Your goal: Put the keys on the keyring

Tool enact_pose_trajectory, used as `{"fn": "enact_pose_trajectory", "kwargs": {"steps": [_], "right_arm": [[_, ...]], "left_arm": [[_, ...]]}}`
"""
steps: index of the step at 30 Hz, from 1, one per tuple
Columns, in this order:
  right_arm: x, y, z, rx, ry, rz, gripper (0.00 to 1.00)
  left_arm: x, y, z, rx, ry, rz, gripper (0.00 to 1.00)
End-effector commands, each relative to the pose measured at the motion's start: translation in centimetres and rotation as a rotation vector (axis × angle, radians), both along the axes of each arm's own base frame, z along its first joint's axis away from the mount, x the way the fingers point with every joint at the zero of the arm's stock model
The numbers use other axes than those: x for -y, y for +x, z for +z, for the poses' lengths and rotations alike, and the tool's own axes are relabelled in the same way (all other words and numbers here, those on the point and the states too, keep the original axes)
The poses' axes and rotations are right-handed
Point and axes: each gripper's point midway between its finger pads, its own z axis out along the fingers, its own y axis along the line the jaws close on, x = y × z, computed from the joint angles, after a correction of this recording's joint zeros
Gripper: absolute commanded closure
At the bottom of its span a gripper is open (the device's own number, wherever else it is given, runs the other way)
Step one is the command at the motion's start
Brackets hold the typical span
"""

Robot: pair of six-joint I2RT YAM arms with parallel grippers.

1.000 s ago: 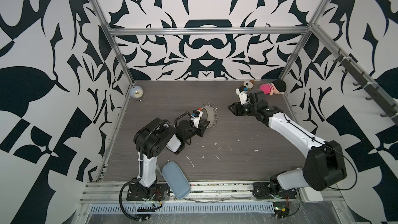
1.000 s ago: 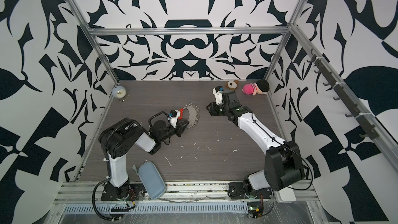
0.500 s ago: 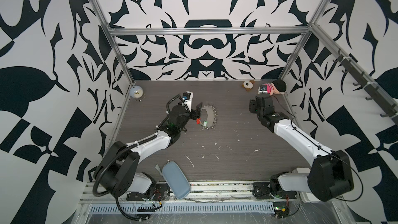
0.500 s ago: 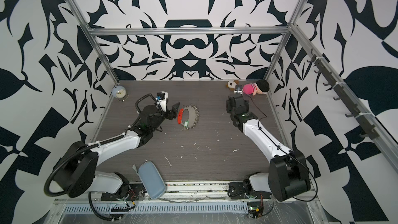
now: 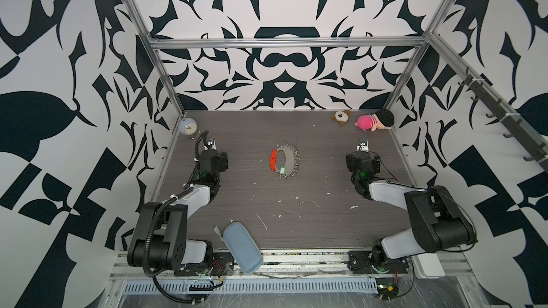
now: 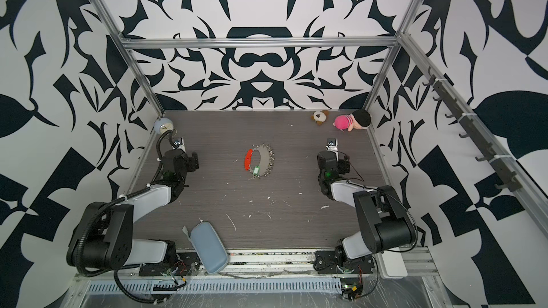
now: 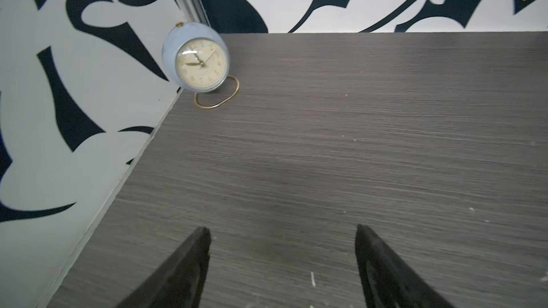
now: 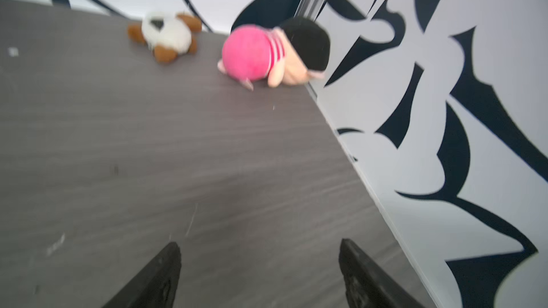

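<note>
The keyring, an oval metal loop with a red bar and several small silver rings, lies flat mid-table in both top views. The keys' green tag rests at the loop's near end; the silver key and whether it hangs on the loop are too small to tell. My left arm's wrist stands well to the left of it, my right arm's wrist well to the right. The left gripper is open over bare table. The right gripper is open and empty too.
A pale blue alarm clock stands in the back left corner. A brown-and-white plush and a pink plush lie at the back right. A blue-grey case overhangs the front edge. Patterned walls close three sides.
Both arms have drawn back from the keyring to their own sides, and both grippers have opened. The keyring with the green tag now lies alone on the table.
</note>
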Motion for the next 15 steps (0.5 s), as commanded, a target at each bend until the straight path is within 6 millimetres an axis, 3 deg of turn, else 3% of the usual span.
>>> {"fn": "enact_pose_trajectory", "kwargs": {"steps": [1, 5, 9, 12, 13, 15], "right_arm": [[-0.9, 2.3, 3.9, 0.147, 0.026, 0.046, 0.14], [-1.5, 2.2, 3.4, 0.096, 0.054, 0.078, 0.14], [-1.2, -0.1, 1.3, -0.003, 0.061, 0.072, 0.13], [-1.3, -1.6, -0.4, 0.083, 0.092, 0.093, 0.13], [-1.4, -1.8, -0.8, 0.132, 0.093, 0.112, 0.12], [-1.7, -2.0, -2.2, 0.173, 0.093, 0.136, 0.11]], "left_arm": [[-1.5, 0.4, 0.7, 0.102, -0.039, 0.033, 0.2], [-2.3, 0.6, -1.1, 0.091, -0.08, 0.048, 0.2], [-3.7, -0.3, -1.9, 0.16, -0.105, 0.119, 0.21], [-3.8, -0.4, -2.1, 0.153, -0.107, 0.121, 0.2], [-3.8, -0.4, -2.1, 0.141, -0.109, 0.122, 0.06], [-3.7, -0.3, -1.9, 0.151, -0.104, 0.12, 0.0]]}}
